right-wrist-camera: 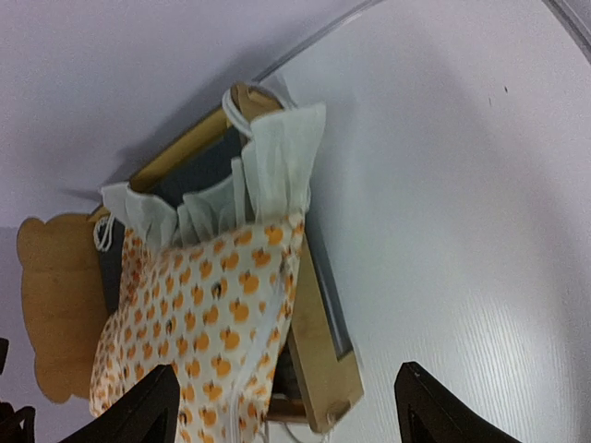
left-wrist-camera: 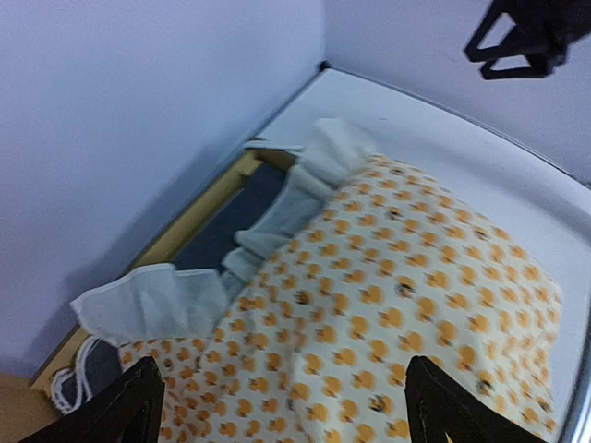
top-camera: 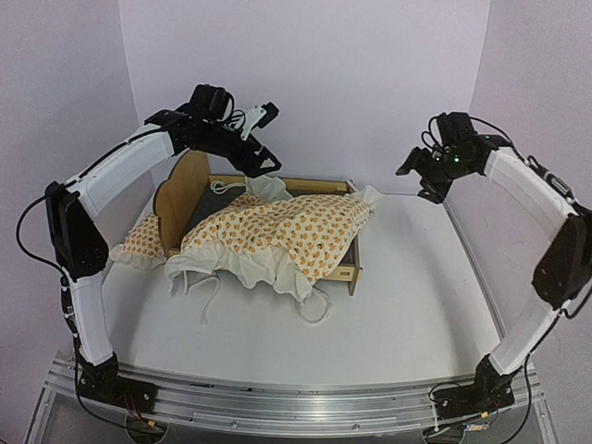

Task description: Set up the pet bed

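The pet bed (top-camera: 181,196) is a plywood frame with a scalloped headboard at the left and a low footboard (right-wrist-camera: 319,343) at the right. An orange-dotted cushion (top-camera: 282,233) lies skewed across it and spills over the front rail. The dark fabric base (left-wrist-camera: 229,226) shows along the back rail. My left gripper (top-camera: 263,159) hovers open above the headboard end, with the cushion (left-wrist-camera: 388,286) below its spread fingers. My right gripper (top-camera: 424,176) hangs open in the air to the right of the footboard and holds nothing. Both sets of fingertips are clear of the fabric.
A small ruffled dotted pillow (top-camera: 141,242) lies on the table outside the bed, left of the headboard. White ties (top-camera: 211,289) trail from the cushion onto the table in front. Walls stand close behind and on both sides. A metal rail (top-camera: 296,398) runs along the near edge.
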`<state>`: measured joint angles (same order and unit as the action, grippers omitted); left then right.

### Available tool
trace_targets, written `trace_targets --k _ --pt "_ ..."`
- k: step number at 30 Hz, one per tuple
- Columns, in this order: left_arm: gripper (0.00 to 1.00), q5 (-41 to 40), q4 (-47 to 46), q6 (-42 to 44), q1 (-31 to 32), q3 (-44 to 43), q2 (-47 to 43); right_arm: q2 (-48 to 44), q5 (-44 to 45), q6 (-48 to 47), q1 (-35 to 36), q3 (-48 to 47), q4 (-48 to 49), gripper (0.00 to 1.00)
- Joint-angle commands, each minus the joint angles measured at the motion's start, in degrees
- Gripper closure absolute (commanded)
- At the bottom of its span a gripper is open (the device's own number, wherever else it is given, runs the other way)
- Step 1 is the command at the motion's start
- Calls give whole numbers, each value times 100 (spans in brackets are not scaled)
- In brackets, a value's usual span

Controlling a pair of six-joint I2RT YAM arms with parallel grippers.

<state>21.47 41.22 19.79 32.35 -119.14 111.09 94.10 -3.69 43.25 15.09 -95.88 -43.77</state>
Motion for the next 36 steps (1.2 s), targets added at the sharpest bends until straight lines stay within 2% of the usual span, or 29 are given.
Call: trace_targets --k 1,5,14,17,20,21,23,26,28,31,33,34,36 --pt "10 -2362 -367 -1375 -58 -341 886 1445 296 -233 -19 -1192 41 20" --pt "8 -2844 -903 -1575 -152 -326 1246 2284 -333 13 -17 -1768 99 21" --pt "5 -2885 -971 -1784 -449 -374 2195 2856 -1623 448 192 -1539 751 34" --pt "6 -2725 -959 -1829 -579 -307 2276 2986 -1882 616 248 -1354 992 44" --pt "8 -2546 -1011 -1759 -618 -193 2301 3020 -1969 677 257 -1284 1117 63" --pt "14 -2436 -1070 -1756 -622 -110 2290 3014 -1950 656 257 -1292 1117 73" --pt "25 -2208 -1178 -1811 -631 95 2253 2979 -1898 572 252 -1315 1117 86" --pt "38 -1678 -1152 -1855 -630 130 2263 2930 -1885 380 259 -1397 1105 97" --pt "50 -1487 -1116 -1855 -633 123 2267 2928 -1902 225 259 -1468 1103 100" --pt "75 -1491 -1067 -1790 -644 114 2238 2921 -1915 9 256 -1590 1102 100" --pt "94 -1485 -1038 -1787 -678 102 2159 2914 -1928 -124 257 -1694 1108 100" --pt "99 -1485 -1023 -1794 -695 79 2107 2912 -1939 -194 258 -1757 1108 100" --pt "100 -1461 -993 -1790 -722 -31 1976 2944 -1997 -303 257 -1937 1116 100"
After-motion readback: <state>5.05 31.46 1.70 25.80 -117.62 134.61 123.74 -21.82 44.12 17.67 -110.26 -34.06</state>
